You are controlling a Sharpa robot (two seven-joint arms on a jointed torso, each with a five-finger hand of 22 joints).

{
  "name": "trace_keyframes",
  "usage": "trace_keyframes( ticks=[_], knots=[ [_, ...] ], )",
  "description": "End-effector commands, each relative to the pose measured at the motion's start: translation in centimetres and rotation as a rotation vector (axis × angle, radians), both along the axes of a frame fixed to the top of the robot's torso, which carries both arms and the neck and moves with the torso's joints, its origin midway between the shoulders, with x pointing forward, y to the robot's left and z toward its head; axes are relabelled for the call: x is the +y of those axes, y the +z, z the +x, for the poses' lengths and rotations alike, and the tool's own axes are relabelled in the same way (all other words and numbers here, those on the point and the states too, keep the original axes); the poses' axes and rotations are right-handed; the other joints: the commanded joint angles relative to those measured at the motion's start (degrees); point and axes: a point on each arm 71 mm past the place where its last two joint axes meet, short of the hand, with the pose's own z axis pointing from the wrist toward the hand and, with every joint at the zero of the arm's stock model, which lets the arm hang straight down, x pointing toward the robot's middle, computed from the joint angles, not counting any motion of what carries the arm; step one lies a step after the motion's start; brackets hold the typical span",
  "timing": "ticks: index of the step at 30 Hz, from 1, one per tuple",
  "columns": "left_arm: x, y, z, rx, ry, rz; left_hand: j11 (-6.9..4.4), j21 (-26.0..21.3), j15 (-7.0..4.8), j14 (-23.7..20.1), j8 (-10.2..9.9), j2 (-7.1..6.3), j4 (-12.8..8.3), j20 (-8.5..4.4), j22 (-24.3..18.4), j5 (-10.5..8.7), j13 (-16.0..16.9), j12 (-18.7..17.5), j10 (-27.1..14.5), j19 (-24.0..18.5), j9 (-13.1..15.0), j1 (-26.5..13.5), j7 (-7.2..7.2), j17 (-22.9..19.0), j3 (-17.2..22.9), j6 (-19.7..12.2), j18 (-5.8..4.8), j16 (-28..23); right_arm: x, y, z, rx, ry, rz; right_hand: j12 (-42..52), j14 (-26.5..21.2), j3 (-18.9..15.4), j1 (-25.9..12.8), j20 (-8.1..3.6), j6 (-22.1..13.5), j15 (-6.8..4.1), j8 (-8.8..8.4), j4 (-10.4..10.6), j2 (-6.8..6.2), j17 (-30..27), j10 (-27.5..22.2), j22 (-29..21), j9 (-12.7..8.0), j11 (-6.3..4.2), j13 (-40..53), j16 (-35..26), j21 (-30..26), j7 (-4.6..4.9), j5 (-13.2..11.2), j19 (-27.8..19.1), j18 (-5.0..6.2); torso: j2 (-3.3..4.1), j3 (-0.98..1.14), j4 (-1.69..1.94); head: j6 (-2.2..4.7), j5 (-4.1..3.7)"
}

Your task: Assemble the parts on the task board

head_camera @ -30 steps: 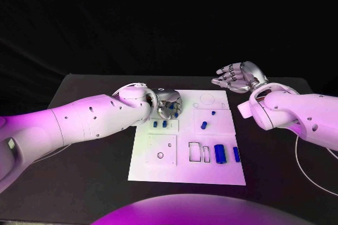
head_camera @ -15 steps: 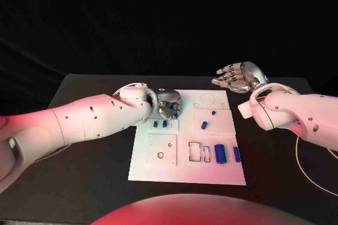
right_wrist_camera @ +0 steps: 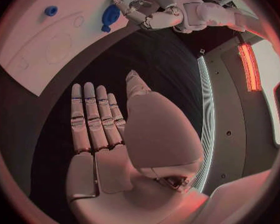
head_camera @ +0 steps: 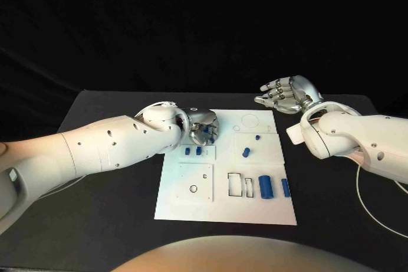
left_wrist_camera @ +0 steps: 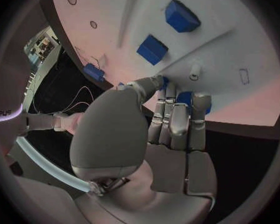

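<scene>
The white task board (head_camera: 255, 207) lies mid-table. My left hand (head_camera: 202, 127) hovers over its far left corner, fingers curled together around a blue part (left_wrist_camera: 185, 98) that is mostly hidden between thumb and fingertips. The right wrist view shows that blue part (right_wrist_camera: 109, 16) against my left hand (right_wrist_camera: 146, 11). Two small blue parts (head_camera: 194, 148) stand just below the hand, seen as blocks (left_wrist_camera: 152, 50) in the left wrist view. My right hand (head_camera: 289, 94) floats beyond the board's far right corner, fingers (right_wrist_camera: 93, 114) spread and empty.
More blue parts lie on the board: a small one (head_camera: 246, 151), a tiny one (head_camera: 257, 136), a long cylinder (head_camera: 266, 186) and a thinner bar (head_camera: 286, 187). Rectangular slots (head_camera: 234, 184) and a square plate (head_camera: 196, 179) sit beside them. Black table (head_camera: 102, 219) surrounds the board.
</scene>
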Motion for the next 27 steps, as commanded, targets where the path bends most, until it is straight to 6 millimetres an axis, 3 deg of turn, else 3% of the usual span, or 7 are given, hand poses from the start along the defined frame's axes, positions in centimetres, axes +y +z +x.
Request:
trace_keyframes(
  ticks=[1, 12, 20, 27],
  knots=[
    [-0.1, 0.5, -0.2, -0.016, 0.003, -0.047, -0.12, 0.41, -0.01, 0.49, -0.17, 0.19, -0.31, -0.01, 0.17, -0.07, 0.04, -0.51, 0.42, 0.42, 0.07, -0.1, 0.03, 0.11, 0.17, 0.55, -1.15, 0.24, 0.1, 0.0, 0.0, -0.002, 0.012, -0.005, -0.21, -0.19, 0.03, -0.74, 0.2, -0.18, -0.02, -0.28, 0.27, -0.04, -0.05, -0.15, -0.05, -0.05, 0.08, -0.05, -0.32, -0.26, 2.98, -0.19, -0.3, 0.62, -0.05, -0.04, 0.01, 0.27, -0.04],
    [1.4, 2.7, -1.0, -0.048, 0.019, -0.118, -0.03, 0.66, 0.01, 0.71, -0.5, 0.05, -0.46, 0.0, 0.43, 0.03, -0.05, -1.26, 0.87, 0.7, 0.11, -0.4, 0.12, 0.16, 0.3, 0.76, -1.2, 0.23, -0.2, 0.0, 0.1, -0.004, 0.004, -0.008, -0.21, -0.15, 0.04, -0.77, 0.21, -0.13, -0.02, -0.27, 0.29, -0.02, -0.1, -0.11, -0.12, -0.07, 0.07, -0.07, -0.38, -0.26, 2.97, -0.19, -0.31, 0.63, -0.1, 0.01, 0.09, 0.35, -0.6],
    [3.0, 2.8, -1.2, -0.025, 0.043, -0.111, -0.04, 0.44, 0.02, 0.5, -0.63, -0.05, -0.5, 0.01, 0.0, 0.05, -0.08, -1.52, 0.98, 0.35, 0.12, -0.52, 0.1, -0.42, 0.34, 0.8, -1.1, 0.15, -0.5, 0.0, 0.2, -0.011, -0.003, -0.009, -0.22, -0.14, 0.04, -0.79, 0.21, -0.12, -0.02, -0.26, 0.3, -0.01, -0.12, -0.11, -0.15, -0.08, 0.07, -0.08, -0.4, -0.25, 2.97, -0.19, -0.31, 0.63, -0.04, -0.11, 0.1, 0.35, -0.59],
    [4.8, 2.2, -1.1, -0.004, 0.083, -0.1, 0.01, 0.14, 0.05, 0.09, -0.77, -0.06, -0.53, 0.01, -0.54, 0.1, -0.12, -1.82, 1.0, -0.14, 0.12, -0.6, 0.11, -1.33, 0.44, 0.83, -0.96, -0.02, -0.6, 0.0, 0.2, -0.013, -0.006, -0.011, -0.21, -0.11, 0.05, -0.8, 0.21, -0.1, -0.03, -0.26, 0.3, 0.0, -0.13, -0.09, -0.17, -0.08, 0.06, -0.08, -0.41, -0.25, 2.96, -0.19, -0.31, 0.63, -0.14, -0.01, 0.19, 0.25, -0.43]
  ],
)
